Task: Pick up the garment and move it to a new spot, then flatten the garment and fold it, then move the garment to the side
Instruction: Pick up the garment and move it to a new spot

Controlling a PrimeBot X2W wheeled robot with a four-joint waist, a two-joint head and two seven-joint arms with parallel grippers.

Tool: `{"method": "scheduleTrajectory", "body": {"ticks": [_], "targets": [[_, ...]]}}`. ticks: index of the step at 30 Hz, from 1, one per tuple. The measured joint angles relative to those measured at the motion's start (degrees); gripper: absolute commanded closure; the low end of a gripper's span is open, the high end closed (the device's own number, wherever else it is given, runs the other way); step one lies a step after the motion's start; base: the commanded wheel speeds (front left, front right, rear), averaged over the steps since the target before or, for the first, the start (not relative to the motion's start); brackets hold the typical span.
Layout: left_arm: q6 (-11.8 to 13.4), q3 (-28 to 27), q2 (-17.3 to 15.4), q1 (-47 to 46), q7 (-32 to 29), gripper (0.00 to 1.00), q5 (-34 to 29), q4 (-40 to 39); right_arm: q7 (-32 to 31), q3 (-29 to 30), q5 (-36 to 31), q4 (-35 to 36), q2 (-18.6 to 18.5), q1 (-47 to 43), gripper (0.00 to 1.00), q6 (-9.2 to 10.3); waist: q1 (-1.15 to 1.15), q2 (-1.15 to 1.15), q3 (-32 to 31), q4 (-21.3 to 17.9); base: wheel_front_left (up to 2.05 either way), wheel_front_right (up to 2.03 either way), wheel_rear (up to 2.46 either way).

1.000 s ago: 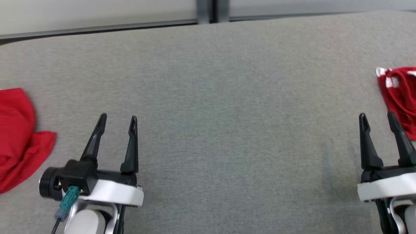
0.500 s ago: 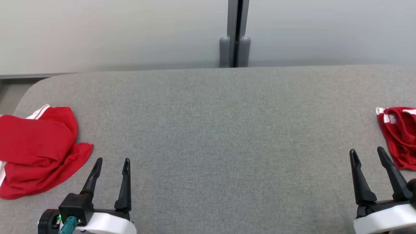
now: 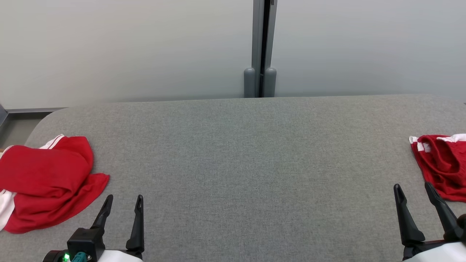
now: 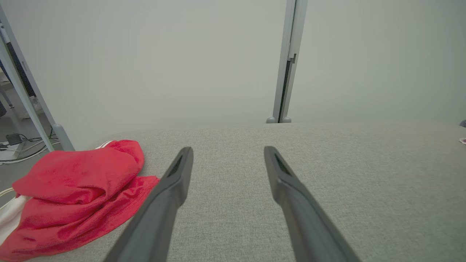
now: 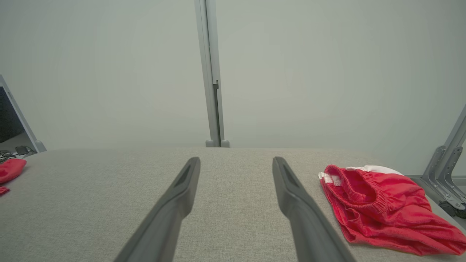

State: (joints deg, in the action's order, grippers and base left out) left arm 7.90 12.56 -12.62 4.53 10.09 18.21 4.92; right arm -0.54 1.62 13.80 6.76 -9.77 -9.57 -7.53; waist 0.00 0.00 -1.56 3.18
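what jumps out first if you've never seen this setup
Red cloth stands out on the grey table: a crumpled garment at its left end and shorts with an elastic waistband at its right end. Between them the left tool and right tool hover open, holding nothing.

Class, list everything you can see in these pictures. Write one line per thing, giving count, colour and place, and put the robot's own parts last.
padded table: one, grey, spread across the foreground.
left garment: one, red with white trim, crumpled at the table's left end.
right garment: one, red with an elastic waistband and white stripes, crumpled at the table's right end.
wall panels: two, pale grey, behind the table.
post: one, grey, upright between the panels.
metal bracket: one, grey, beyond the table's right end.
left tool: one, dark fingers, open and empty, lower left near the left garment.
right tool: one, dark fingers, open and empty, lower right near the right garment.
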Motion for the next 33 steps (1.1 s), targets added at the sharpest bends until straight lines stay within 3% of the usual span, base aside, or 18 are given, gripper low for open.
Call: {"method": "scheduleTrajectory", "body": {"ticks": [22,33], "targets": [[0.51,0.69,-0.8,-0.11,-0.33,0.0,0.52,-0.03,-0.68,-0.36,-0.23,0.8,-0.01,-0.07,0.0,0.01,0.0,0.0,-0.33,-0.28,0.0,0.0,0.0],[0.22,1.08,-0.16,-3.77,0.0,0.0,1.62,0.59,-0.83,0.13,-0.33,1.79,0.63,-0.17,0.0,0.04,0.0,0.0,0.9,4.54,0.0,0.0,0.0]]}}
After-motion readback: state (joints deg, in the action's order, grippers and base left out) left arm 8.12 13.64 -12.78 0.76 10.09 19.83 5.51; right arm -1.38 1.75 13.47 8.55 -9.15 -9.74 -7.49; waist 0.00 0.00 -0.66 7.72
